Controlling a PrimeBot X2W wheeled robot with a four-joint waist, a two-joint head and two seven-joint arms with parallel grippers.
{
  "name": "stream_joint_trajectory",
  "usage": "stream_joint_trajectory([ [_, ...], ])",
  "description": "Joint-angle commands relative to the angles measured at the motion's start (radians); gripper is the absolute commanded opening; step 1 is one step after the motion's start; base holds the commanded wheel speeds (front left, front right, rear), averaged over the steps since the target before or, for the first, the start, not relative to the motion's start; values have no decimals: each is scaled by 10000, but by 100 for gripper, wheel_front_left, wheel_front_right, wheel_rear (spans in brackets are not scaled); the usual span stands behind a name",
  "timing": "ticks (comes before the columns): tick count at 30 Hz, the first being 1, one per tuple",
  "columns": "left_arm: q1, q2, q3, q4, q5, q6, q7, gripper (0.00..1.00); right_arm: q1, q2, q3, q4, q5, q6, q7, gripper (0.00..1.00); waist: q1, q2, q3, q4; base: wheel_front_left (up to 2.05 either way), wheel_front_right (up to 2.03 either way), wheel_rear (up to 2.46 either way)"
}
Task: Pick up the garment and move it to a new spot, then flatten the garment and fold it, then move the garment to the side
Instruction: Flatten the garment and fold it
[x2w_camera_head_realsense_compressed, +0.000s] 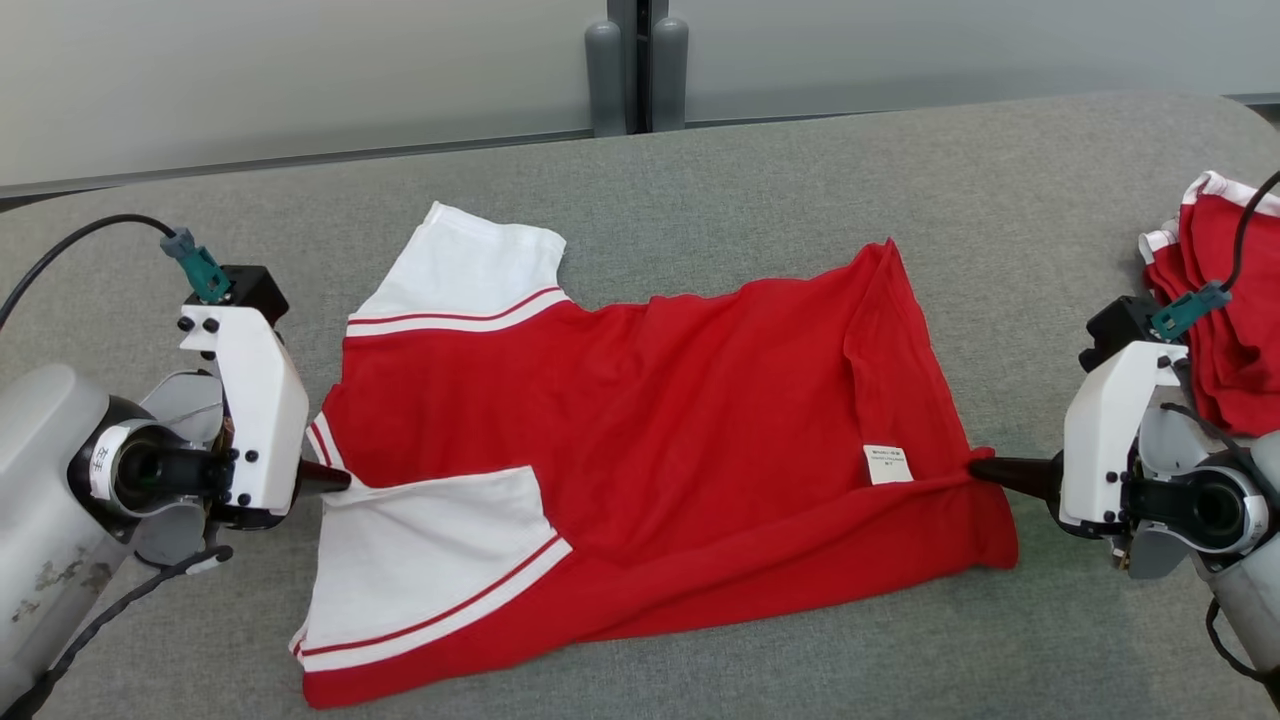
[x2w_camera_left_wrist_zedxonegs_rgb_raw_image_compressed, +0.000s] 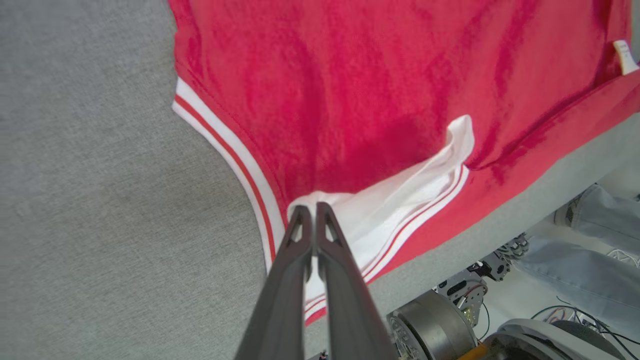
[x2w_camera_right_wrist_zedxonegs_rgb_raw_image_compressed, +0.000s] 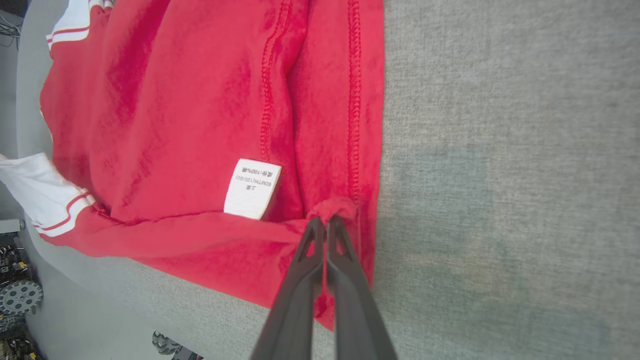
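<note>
In the head view the label (x2w_camera_head_realsense_compressed: 888, 464) print is too small to read. At three o'clock a red pile (x2w_camera_head_realsense_compressed: 1225, 340) runs off the edge, partly behind the right gripper (x2w_camera_head_realsense_compressed: 980, 468). In the left wrist view a person's jeans (x2w_camera_left_wrist_zedxonegs_rgb_raw_image_compressed: 585, 275) are cut off at four o'clock, and the shirt (x2w_camera_left_wrist_zedxonegs_rgb_raw_image_compressed: 375, 90) at twelve.

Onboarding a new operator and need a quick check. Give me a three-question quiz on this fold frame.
1. True or false: the left tool is open above the red shirt.
2. The white label lies nearest: A) left tool, B) right tool, C) far sleeve.
3. What lies at the right edge of the grey table?
Key: 1 false, shut on the near sleeve; 2 B; 3 a second red garment.
</note>
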Motion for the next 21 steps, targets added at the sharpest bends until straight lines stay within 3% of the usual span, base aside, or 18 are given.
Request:
stream_joint_trajectory([
  [1, -144, -39, -25, 228, 148, -126, -89, 0, -24, 33, -39, 22, -90, 0, 82, 0, 0, 0, -33, -15, 0, 0, 0],
  [9, -301, -626, -68, 1471, 570, -852, -1066, 0, 133, 220, -284, 57, -305, 0, 222, 0, 0, 0, -223, -78, 0, 0, 0],
  [10, -316, -707, -80, 1623, 580, -908, -1128, 47, 148, 246, -319, 41, -309, 0, 204, 0, 0, 0, -246, -85, 0, 0, 0],
  [11, -297, -794, -113, 1766, 585, -922, -1122, 100, 165, 282, -345, 32, -338, 0, 193, 9, 0, 0, -279, -91, 0, 0, 0],
  [14, -256, -930, -150, 2112, 632, -1022, -1236, 100, 245, 357, -394, -61, -330, 0, 167, 100, 0, 0, -434, -101, 0, 0, 0],
  [21, -45, -965, -334, 2293, 1160, -1381, -2192, 100, 641, 430, -604, -404, -326, 0, -421, 100, 0, 0, -1141, -38, 0, 0, 0],
])
